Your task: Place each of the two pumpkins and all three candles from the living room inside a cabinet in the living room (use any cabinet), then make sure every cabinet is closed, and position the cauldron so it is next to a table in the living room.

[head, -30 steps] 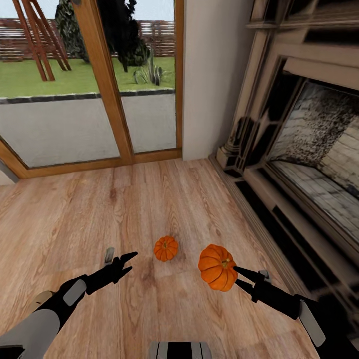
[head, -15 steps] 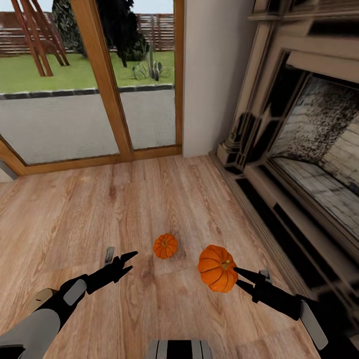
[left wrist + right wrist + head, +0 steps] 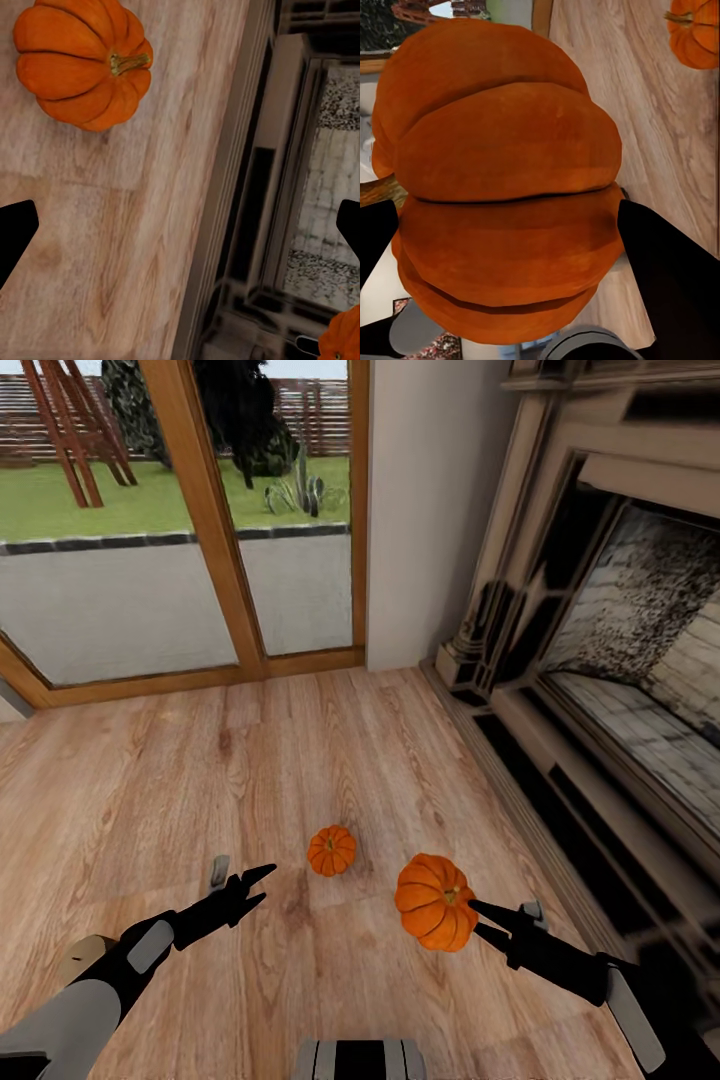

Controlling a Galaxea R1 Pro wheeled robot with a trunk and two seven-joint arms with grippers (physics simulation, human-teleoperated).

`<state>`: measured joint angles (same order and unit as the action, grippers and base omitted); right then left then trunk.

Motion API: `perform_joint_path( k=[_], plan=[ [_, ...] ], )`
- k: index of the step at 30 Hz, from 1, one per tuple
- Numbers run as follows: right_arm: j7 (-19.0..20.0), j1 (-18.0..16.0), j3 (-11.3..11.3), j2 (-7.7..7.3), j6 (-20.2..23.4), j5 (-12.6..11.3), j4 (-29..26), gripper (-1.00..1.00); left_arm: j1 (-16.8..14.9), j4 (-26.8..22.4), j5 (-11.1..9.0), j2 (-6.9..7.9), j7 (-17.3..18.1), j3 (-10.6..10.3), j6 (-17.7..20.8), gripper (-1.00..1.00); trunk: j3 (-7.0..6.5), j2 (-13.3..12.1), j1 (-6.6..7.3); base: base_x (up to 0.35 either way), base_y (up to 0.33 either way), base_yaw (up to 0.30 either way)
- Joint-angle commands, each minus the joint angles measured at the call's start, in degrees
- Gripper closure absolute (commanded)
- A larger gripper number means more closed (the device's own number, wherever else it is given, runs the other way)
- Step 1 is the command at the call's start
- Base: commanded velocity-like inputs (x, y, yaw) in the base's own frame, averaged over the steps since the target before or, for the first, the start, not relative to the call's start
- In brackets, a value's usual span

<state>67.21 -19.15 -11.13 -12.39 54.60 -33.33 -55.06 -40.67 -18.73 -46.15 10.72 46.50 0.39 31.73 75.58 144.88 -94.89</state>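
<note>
Right gripper: I see its two black fingers clamped on the held pumpkin, which hangs above the floor in the head view; in the right wrist view that pumpkin sits between the dark fingers, touching them on both sides.
Left gripper: I see it parted and carrying nothing, hovering low over the plank floor, near the second pumpkin but apart from it.
Second pumpkin: I find it resting on the floor, stem up, between the two grippers and a little beyond them; the left wrist view shows it lying on the planks.
Fireplace: ornate stone surround along my right, its base just beside the held pumpkin's side of the floor.
Glass doors: wood-framed, ahead of me, lawn and paving outside.
White wall: stands between the doors and the fireplace.
</note>
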Motion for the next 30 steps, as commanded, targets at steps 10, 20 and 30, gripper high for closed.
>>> perform_joint_path(
  k=[10,20,30],
  plan=[
    [-0.11,-0.01,-0.03,0.0,0.4,-0.15,-0.04,1.0,-0.02,0.02,-0.25,0.01,0.09,0.05,0.45,-1.0,2.26,0.15,-0.24,0.0,0.0,0.0],
    [-0.54,-0.01,0.52,0.0,0.36,0.54,-0.04,1.0,-0.02,-0.01,-0.25,0.01,0.16,-0.03,0.44,-1.0,3.81,0.25,-0.42,0.0,0.0,0.0],
    [-0.45,-0.01,0.24,0.59,0.18,0.35,0.04,1.0,0.15,-1.71,-0.25,0.01,0.17,0.03,0.5,-1.0,4.92,0.31,-0.55,0.0,0.0,0.0]
  ],
)
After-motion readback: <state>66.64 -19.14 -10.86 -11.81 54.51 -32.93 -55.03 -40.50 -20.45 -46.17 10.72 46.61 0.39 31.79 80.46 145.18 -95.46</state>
